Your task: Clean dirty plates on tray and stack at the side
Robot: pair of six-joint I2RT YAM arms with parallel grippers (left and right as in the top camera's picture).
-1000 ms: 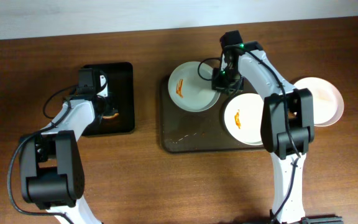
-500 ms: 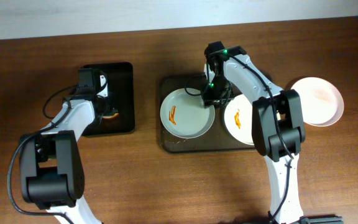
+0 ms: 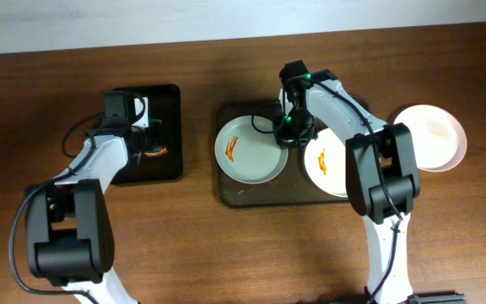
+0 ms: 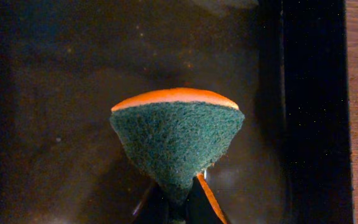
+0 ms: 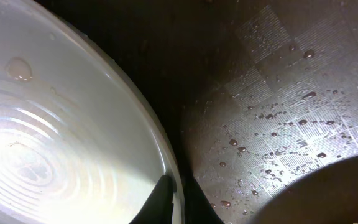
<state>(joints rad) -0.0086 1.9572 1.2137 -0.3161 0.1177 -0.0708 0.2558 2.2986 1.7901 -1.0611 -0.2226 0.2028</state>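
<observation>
The right gripper [image 3: 287, 128] was closed thin on the far right rim of the smeared plate [image 3: 247, 150], which lay on the left half of the tray [image 3: 236, 192] near the middle of the tabletop. The second plate [image 3: 327, 165] lay just beside it toward the right edge. A pinch that small on a wet rim could slip, or the plate could tip and knock its neighbour if it were dragged or lifted unevenly. The left gripper [image 3: 146, 139] was clamped on the sponge [image 3: 153, 148] over the black tray [image 3: 165, 101] toward the left edge, well apart from the plates. Scrubbing hard while only one rim was held might spin the plate out of the jaws. The third plate [image 3: 433, 137] sat off the tray near the right edge and looked almost plain white. Only the overhead view showed all three plates and the orange smear [image 3: 230, 148]. The right wrist view alone showed the water droplets [image 5: 278, 124] on the tray and how little rim the fingers [image 5: 161, 198] had. The left wrist view alone showed the sponge's green scouring face folded to a wedge.
</observation>
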